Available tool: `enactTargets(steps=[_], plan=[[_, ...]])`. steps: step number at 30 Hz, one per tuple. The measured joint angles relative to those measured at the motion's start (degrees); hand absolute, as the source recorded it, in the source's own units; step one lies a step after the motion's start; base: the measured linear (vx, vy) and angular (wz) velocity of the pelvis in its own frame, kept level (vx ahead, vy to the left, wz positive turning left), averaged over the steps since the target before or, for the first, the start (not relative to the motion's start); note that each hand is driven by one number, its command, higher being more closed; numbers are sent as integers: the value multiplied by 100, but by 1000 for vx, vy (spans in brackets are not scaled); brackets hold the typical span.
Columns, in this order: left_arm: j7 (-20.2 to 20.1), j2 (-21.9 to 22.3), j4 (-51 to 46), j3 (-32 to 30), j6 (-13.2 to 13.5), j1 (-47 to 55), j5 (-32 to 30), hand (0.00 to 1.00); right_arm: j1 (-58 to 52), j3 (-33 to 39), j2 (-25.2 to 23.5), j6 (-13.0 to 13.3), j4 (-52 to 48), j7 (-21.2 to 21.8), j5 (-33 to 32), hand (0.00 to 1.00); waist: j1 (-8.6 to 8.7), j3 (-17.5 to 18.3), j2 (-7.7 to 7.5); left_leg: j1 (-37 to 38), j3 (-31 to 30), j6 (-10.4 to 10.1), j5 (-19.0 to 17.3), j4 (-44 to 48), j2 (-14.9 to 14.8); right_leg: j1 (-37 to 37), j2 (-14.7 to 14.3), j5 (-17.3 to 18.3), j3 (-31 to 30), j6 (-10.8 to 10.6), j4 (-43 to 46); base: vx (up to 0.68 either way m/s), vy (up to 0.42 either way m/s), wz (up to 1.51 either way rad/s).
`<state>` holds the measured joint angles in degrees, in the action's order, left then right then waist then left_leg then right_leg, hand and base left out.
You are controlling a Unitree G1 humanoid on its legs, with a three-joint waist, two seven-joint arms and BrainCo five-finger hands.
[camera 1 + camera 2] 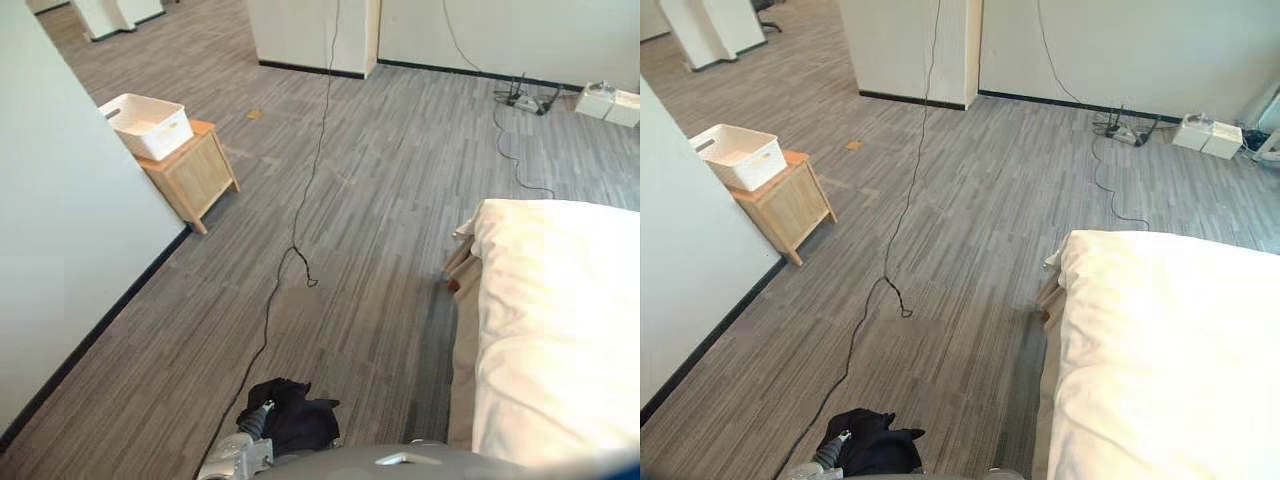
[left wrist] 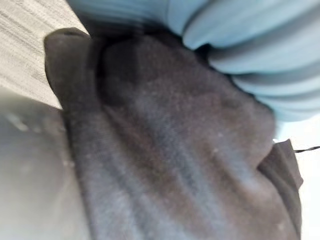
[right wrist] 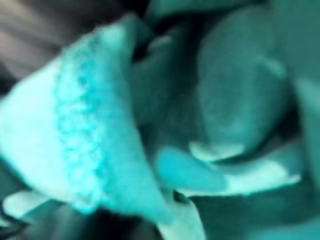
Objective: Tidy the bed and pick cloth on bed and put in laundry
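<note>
The black cloth looks soft, light and floppy. It is bunched against the left hand, low over the floor beside the bed and well apart from the white basket on the wooden cabinet. It would likely sag and slip unless taken by the thick of the bundle. The hand is closed on it.

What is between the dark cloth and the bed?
Just bare grey floor lies between the dark cloth and the bed. Both eye views show that stretch.
</note>
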<state>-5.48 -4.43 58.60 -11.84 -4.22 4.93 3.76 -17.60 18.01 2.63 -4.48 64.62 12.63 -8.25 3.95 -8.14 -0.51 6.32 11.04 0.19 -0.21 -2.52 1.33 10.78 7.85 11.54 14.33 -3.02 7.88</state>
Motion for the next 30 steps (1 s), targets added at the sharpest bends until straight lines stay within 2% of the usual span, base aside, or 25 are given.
enactTargets(steps=[1, 2, 3, 4, 5, 6, 8, 9, 10, 11, 12, 14, 15, 16, 18, 20, 21, 22, 23, 24, 25, 26, 28, 29, 30], plan=[[80, 53, -36, -60, 74, 12, -4, 100, -14, -31, 0, 16, -28, 16, -2, 100, -12, -5, -9, -212, 43, -10, -206, 417, -54, -13, -6, 34, -54, 52, 11, 93, -35, -26], [214, 165, -131, -317, 242, 45, -10, 100, -41, -46, 6, 64, -103, 92, 2, 100, -59, -69, 35, -716, 171, 54, -647, 1679, -312, -29, -114, 72, -151, 128, 15, 49, -44, -28], [356, 222, -288, -495, 392, 57, 14, 100, -79, -105, 23, 110, -184, 203, 55, 100, -67, -194, 121, -1313, 295, -18, -878, 3131, -655, 21, -240, 96, -192, 156, 94, 27, -55, -27], [425, 270, -338, -504, 465, 68, 17, 100, -101, -145, 33, 140, -190, 252, 70, 100, -73, -233, 143, -1556, 279, -41, -842, 3700, -797, 67, -295, 109, -194, 150, 161, 16, -48, -21], [545, 281, -415, -493, 555, 97, 32, 100, -176, -278, 38, 179, -191, 277, 72, 100, -105, -273, 169, -1772, 250, -184, -710, 4413, -950, 226, -282, 192, -201, 165, 247, 84, -3, -13], [607, 237, -413, -383, 583, 98, 101, 100, -230, -294, -1, 180, -191, 197, 71, 100, -130, -301, 141, -1810, 231, -225, -827, 4617, -929, 361, -252, 232, -187, 171, 231, 131, 25, -6], [609, 266, -424, -229, 590, 88, 154, 100, -231, -270, 53, 180, -191, 150, 72, 100, -148, -323, 208, -1827, 148, -149, -1109, 4019, -768, 429, -174, 300, -132, 140, 261, 138, 104, 13], [595, 268, -444, -213, 583, 87, 176, 100, -230, -243, 87, 195, -191, 143, 91, 100, -174, -333, 212, -1835, 84, -92, -1062, 3364, -589, 476, -73, 383, -104, 66, 293, 119, 144, 17], [592, 270, -448, -213, 573, 88, 176, 100, -230, -207, 101, 236, -191, 133, 119, 100, -182, -332, 219, -1832, 75, -74, -947, 2956, -527, 495, -27, 475, -92, 37, 316, 111, 145, 17], [590, 281, -446, -218, 545, 96, 183, 100, -228, -144, 150, 324, -192, 116, 171, 100, -183, -343, 250, -1790, 133, 28, -396, 2409, -461, 627, 63, 613, -81, -67, 307, 148, 185, 14], [601, 281, -442, -219, 511, 101, 175, 100, -200, -150, 225, 358, -192, 103, 188, 100, -195, -324, 288, -1657, 202, 204, -470, 2285, -272, 711, 172, 682, -145, -134, 219, 221, 203, 14], [594, 262, -450, -197, 509, 76, 164, 100, 14, -69, 327, 441, -192, 91, 187, 100, -254, -306, 245, -1760, 299, 270, -791, 2508, -147, 816, 195, 575, -327, -45, 25, 244, 186, 6], [595, 237, -448, -234, 508, 41, 135, 100, 136, 36, 330, 515, -191, 68, 175, 100, -353, -333, 298, -1854, 368, 372, -1000, 2747, -123, 901, 243, 471, -395, -197, -127, 247, 199, -4], [601, 214, -423, -248, 508, 55, 123, 100, 229, 109, 335, 531, -188, 42, 169, 100, -421, -340, 323, -1794, 420, 439, -1115, 2810, -80, 987, 297, 347, -409, -236, -196, 304, 232, -8], [598, 140, -252, -249, 493, 114, 106, 100, 364, 168, 346, 549, -191, -43, 167, 100, -455, -281, 306, -1563, 444, 522, -1208, 2664, 26, 975, 397, 157, -442, -344, 10, 324, 183, -10], [604, 101, -83, -268, 433, 234, -25, 100, 379, 238, 348, 550, -193, -59, 164, 100, -466, -153, 282, -1249, 462, 580, -1248, 2380, 171, 686, 556, 107, -588, -429, 847, 276, 120, -3], [612, 56, 24, -267, 371, 353, -105, 100, 380, 342, 304, 564, -196, -62, 112, 100, -443, -105, 188, -1056, 441, 631, -1287, 2189, 269, 299, 685, 44, -667, -533, 1921, 195, 84, 10], [616, 14, 72, -238, 343, 400, -111, 100, 387, 405, 269, 577, -204, -65, 67, 100, -420, -96, 154, -911, 409, 692, -1336, 2123, 324, 48, 759, -109, -743, -630, 2587, 260, 91, 21], [648, -101, 123, -166, 319, 427, -123, 100, 397, 437, 190, 634, -237, -101, 32, 100, -376, -153, -5, -521, 316, 715, -1385, 1911, 462, -476, 892, -728, -951, -751, 3814, 291, 56, 28], [724, -117, 133, -150, 307, 533, -139, 100, 408, 431, 99, 682, -234, -137, -62, 100, -318, -184, 8, -157, 183, 711, -1387, 1643, 510, -913, 886, -778, -1028, -742, 4875, 294, 38, 29], [763, -132, 134, -137, 304, 575, -181, 100, 392, 428, 63, 706, -235, -155, -110, 100, -303, -193, -57, 5, 82, 712, -1388, 1515, 508, -1146, 831, -716, -1015, -644, 5246, 287, 8, 42], [819, -160, 131, -46, 310, 583, -311, 100, 369, 367, 11, 791, -278, -161, -175, 100, -272, -158, -53, 246, -92, 713, -1386, 1265, 493, -1628, 738, -585, -834, -453, 5681, 285, -16, 59], [827, -177, 114, 96, 339, 487, -398, 100, 392, 315, -63, 906, -373, -163, -325, 100, -159, -147, -22, 409, -402, 756, -1374, 1042, 448, -2383, 549, -261, -630, -313, 5614, 406, -65, 84], [811, -170, 113, 151, 347, 376, -409, 100, 368, 275, -91, 947, -416, -170, -481, 100, -74, -211, -11, 540, -643, 822, -1397, 984, 369, -2660, 418, 1, -482, -271, 5176, 481, -128, 118], [787, -155, 103, 175, 367, 268, -453, 100, 314, 259, -129, 955, -421, -189, -647, 100, -9, -241, 17, 686, -900, 789, -1492, 965, 236, -2809, 267, 150, -338, -193, 4424, 434, -134, 134]])
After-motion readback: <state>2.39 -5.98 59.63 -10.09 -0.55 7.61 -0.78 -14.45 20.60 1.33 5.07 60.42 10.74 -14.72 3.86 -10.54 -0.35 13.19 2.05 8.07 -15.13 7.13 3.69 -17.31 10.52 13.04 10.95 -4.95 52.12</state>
